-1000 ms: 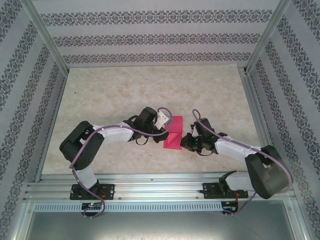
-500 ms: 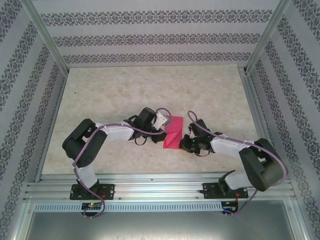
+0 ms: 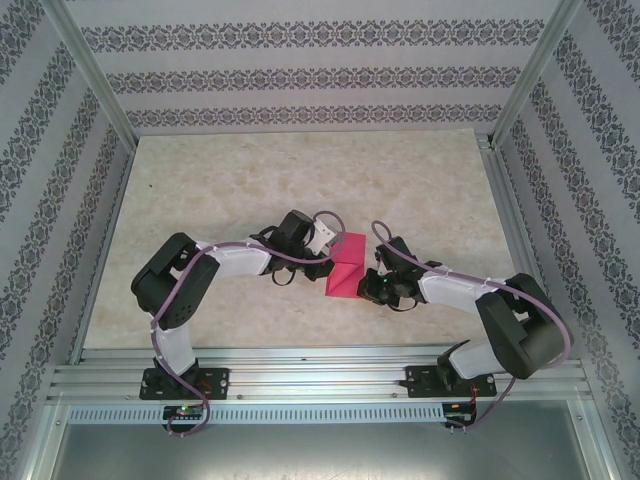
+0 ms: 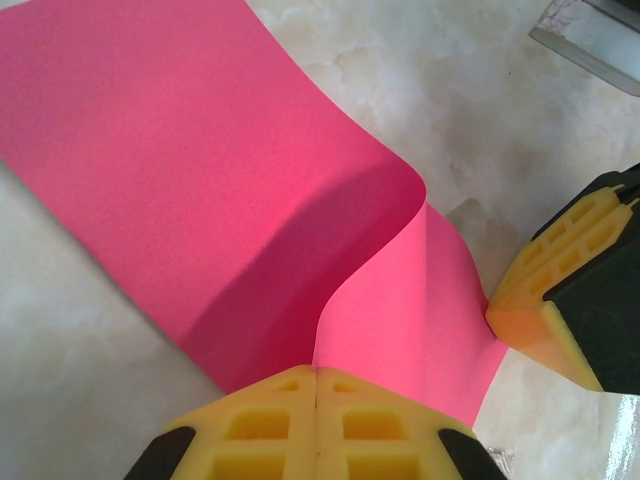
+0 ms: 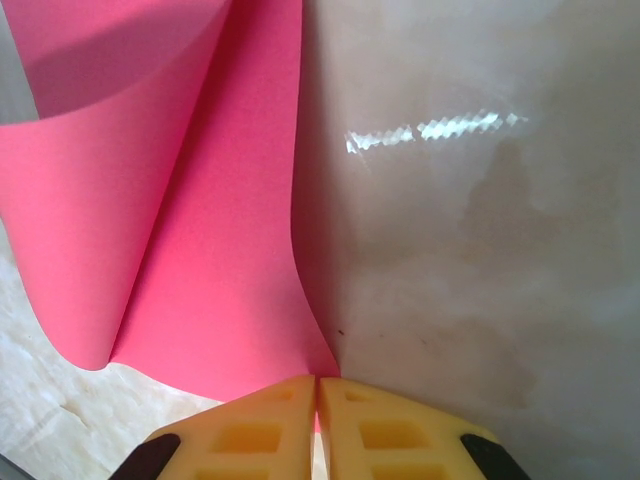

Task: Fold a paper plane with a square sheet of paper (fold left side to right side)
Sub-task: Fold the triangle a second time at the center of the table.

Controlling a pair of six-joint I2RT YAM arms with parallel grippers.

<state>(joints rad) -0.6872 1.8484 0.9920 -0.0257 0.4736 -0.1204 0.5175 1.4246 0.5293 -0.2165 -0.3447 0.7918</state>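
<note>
The square sheet of paper (image 3: 344, 276), bright pink, lies mid-table between my two grippers, curled up and bent over on itself. In the left wrist view the sheet (image 4: 180, 170) arches in a loose roll, and my left gripper (image 4: 316, 372) is shut on its near edge. My left gripper (image 3: 332, 241) sits at the sheet's upper left. My right gripper (image 3: 366, 287) is at its lower right. In the right wrist view my right gripper (image 5: 318, 382) is shut on a corner of the sheet (image 5: 210, 270). The paper plane is not folded yet.
A beige marbled tabletop (image 3: 300, 180) stretches behind the sheet, ringed by patterned walls and metal posts. A metal rail (image 3: 320, 380) runs along the near edge by the arm bases. My right gripper's yellow fingers (image 4: 560, 300) stand close to the sheet's right edge.
My right gripper still holds its corner of the sheet. The left arm has pushed slightly right, and the sheet now bows up more between them.
</note>
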